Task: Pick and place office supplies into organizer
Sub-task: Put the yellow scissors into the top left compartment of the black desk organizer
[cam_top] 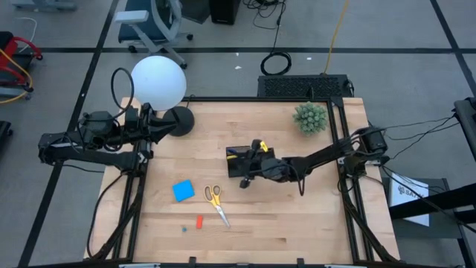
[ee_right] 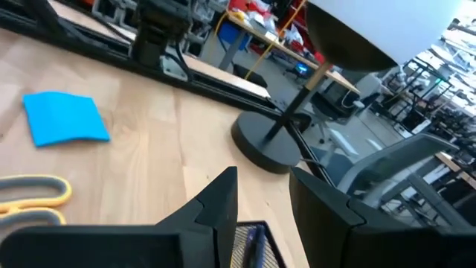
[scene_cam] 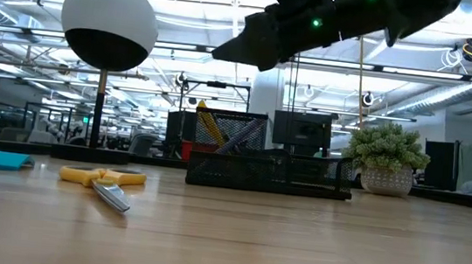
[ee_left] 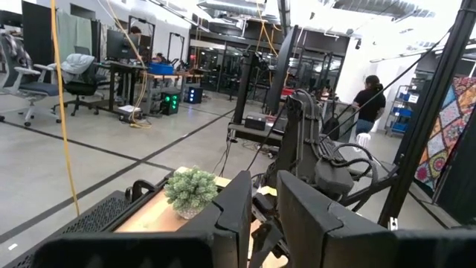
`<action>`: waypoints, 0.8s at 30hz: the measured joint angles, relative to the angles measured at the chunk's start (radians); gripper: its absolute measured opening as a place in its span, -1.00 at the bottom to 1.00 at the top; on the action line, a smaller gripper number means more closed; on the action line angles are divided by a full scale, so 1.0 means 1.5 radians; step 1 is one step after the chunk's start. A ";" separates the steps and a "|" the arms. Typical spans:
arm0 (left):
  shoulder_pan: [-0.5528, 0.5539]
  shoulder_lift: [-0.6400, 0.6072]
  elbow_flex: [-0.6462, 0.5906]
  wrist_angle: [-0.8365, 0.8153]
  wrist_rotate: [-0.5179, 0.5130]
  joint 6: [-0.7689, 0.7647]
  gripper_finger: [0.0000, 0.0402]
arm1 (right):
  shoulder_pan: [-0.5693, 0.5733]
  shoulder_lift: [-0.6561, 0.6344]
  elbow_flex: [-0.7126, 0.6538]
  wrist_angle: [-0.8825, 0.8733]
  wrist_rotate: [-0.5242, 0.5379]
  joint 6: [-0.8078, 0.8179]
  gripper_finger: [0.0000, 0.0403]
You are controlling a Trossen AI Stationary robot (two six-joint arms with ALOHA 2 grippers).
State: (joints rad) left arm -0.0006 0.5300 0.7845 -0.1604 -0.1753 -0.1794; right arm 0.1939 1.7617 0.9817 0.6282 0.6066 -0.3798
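The black mesh organizer (cam_top: pixel 238 156) (scene_cam: pixel 268 163) stands mid-table, with yellow and blue pens (scene_cam: pixel 219 128) leaning in its left compartment. My right gripper (cam_top: pixel 245 180) (ee_right: pixel 264 201) hovers open above the organizer's near-left side, holding nothing. The blue pad (cam_top: pixel 183 190) (ee_right: pixel 65 117), the yellow-handled scissors (cam_top: pixel 216 201) (scene_cam: pixel 103 180) and the red eraser (cam_top: pixel 199 221) lie flat on the table, nearer and to the left. My left gripper (cam_top: pixel 149 132) (ee_left: pixel 264 201) waits by the left edge near the lamp base, with a narrow gap between its fingers.
A lamp with a white globe (cam_top: pixel 158 80) and round black base (cam_top: pixel 178 120) stands at the far left. A green spiky plant (cam_top: pixel 310 117) sits in the far right corner. A tiny blue piece (cam_top: pixel 183 229) lies near the eraser. The near right of the table is bare wood.
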 joint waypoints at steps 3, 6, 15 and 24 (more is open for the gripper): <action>0.000 0.000 0.000 0.000 0.000 0.000 -0.64 | 0.002 -0.035 0.000 -0.051 0.001 0.022 -0.43; 0.000 0.000 0.000 0.000 0.000 0.000 -0.64 | 0.003 -0.076 0.000 -0.107 -0.004 0.061 -0.43; 0.000 0.000 0.000 0.000 0.000 0.000 -0.64 | 0.003 -0.194 0.000 -0.277 -0.021 0.095 -0.43; 0.000 0.000 0.000 0.000 0.000 0.000 -0.64 | -0.007 -0.277 -0.041 -0.279 -0.017 0.100 -0.43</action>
State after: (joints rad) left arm -0.0006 0.5298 0.7845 -0.1604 -0.1753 -0.1793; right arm 0.1838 1.3463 0.9196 0.2104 0.5807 -0.2292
